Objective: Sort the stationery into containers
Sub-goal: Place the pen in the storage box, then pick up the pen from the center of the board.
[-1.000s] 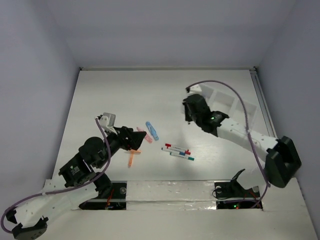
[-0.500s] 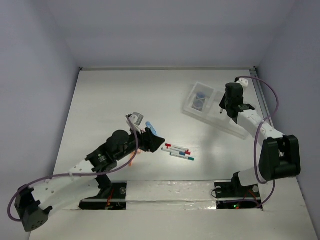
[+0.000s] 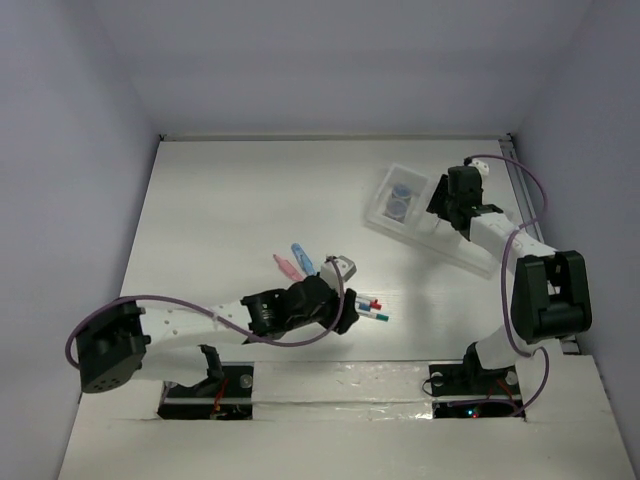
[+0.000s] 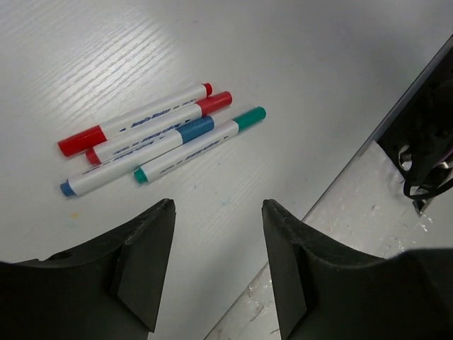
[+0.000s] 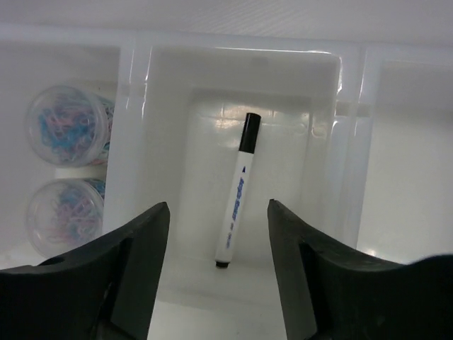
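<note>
The left arm [image 3: 200, 320] has swung right, away from the short chunky pieces and across to the pens, while the right arm [image 3: 490, 232] has left the bench beside the tray and now hangs over the tray itself. The 4 pens [image 4: 159, 129] lie side by side and touching on the bench [image 3: 230, 200], all slanted the same way: 2 with red caps, 1 with a blue cap and 1 with a teal cap nearest the bench's near edge. In the top view only their right ends [image 3: 374, 303] show past the left arm's wrist. The left jaws hover just short of the pens, partly open with nothing between them, their dark fingers [image 4: 145, 262] framing bare bench. The pink piece [image 3: 285, 266] and the blue piece [image 3: 301, 258] lie close together to the upper left of that wrist. The tray [image 3: 412, 228] sits slantwise at the right of the bench, well apart from the pens. In its middle compartment a black-capped pen [image 5: 237, 191] lies flat, cap towards the far wall. The compartment at the tray's left end holds the 2 round bluish discs [image 5: 67, 124], side by side, which close up look like clear tubs of coloured bits. The right jaws stand apart above the middle compartment, gripping nothing, the black-capped pen lying below the gap between their fingers [image 5: 134, 269]
</note>
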`<state>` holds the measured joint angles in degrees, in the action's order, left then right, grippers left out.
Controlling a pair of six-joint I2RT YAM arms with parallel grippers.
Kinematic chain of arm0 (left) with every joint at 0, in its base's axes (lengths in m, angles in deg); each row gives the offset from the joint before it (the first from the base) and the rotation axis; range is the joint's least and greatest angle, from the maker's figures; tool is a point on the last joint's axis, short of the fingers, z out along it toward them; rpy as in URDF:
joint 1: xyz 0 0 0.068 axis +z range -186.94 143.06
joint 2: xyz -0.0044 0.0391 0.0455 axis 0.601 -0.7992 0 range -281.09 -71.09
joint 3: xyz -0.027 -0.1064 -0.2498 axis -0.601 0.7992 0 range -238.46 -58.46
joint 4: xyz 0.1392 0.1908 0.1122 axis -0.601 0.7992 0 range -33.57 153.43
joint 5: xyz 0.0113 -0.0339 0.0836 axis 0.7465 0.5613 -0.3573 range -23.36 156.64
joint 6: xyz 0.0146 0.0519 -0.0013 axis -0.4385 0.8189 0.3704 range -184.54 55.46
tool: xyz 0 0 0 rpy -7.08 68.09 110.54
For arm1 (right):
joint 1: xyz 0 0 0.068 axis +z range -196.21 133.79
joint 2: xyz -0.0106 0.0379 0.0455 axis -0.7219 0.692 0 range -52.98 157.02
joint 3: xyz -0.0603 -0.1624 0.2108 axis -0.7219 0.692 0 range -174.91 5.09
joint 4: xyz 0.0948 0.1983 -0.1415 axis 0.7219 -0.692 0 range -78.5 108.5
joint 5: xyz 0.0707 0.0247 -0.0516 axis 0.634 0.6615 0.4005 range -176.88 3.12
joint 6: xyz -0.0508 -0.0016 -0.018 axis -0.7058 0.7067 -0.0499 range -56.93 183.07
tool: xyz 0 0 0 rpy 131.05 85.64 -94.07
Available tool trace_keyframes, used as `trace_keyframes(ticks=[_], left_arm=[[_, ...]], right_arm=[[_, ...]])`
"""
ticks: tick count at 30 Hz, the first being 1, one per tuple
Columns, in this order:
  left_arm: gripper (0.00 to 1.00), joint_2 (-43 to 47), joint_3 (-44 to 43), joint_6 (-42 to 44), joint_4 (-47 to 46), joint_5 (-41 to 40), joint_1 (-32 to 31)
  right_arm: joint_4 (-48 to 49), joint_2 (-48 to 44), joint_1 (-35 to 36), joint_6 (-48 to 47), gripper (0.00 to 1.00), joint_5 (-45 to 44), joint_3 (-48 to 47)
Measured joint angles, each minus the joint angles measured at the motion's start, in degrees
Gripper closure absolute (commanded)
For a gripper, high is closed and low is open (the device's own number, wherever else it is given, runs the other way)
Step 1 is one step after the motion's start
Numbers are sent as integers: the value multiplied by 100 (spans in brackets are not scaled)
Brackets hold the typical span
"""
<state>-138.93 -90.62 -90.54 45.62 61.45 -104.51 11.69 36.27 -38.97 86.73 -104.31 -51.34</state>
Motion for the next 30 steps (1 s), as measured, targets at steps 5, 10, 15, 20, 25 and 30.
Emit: trace_keyframes(ticks=[5,10,15,20,25,30], left_arm=[[50,-691,-472,442,-2,-221,-264],[50,-1355,-964,977,37,-341,-459],[49,-1908,-1231,1519,48,-385,-603],[49,-2356,-1351,1923,107,-439,-623],[50,-2645,-1478,2124,142,-577,-623],[54,-2865,-1572,2194,109,-575,-603]], right_arm=[[-57,-140,0,-13,30,105,-2],[-17,-1023,0,39,36,542,195],[79,-2197,0,118,36,1034,782],[-2,-2645,0,146,36,1408,1178],[-70,-2830,0,144,36,1681,1296],[-90,-2898,0,144,36,1834,1333]])
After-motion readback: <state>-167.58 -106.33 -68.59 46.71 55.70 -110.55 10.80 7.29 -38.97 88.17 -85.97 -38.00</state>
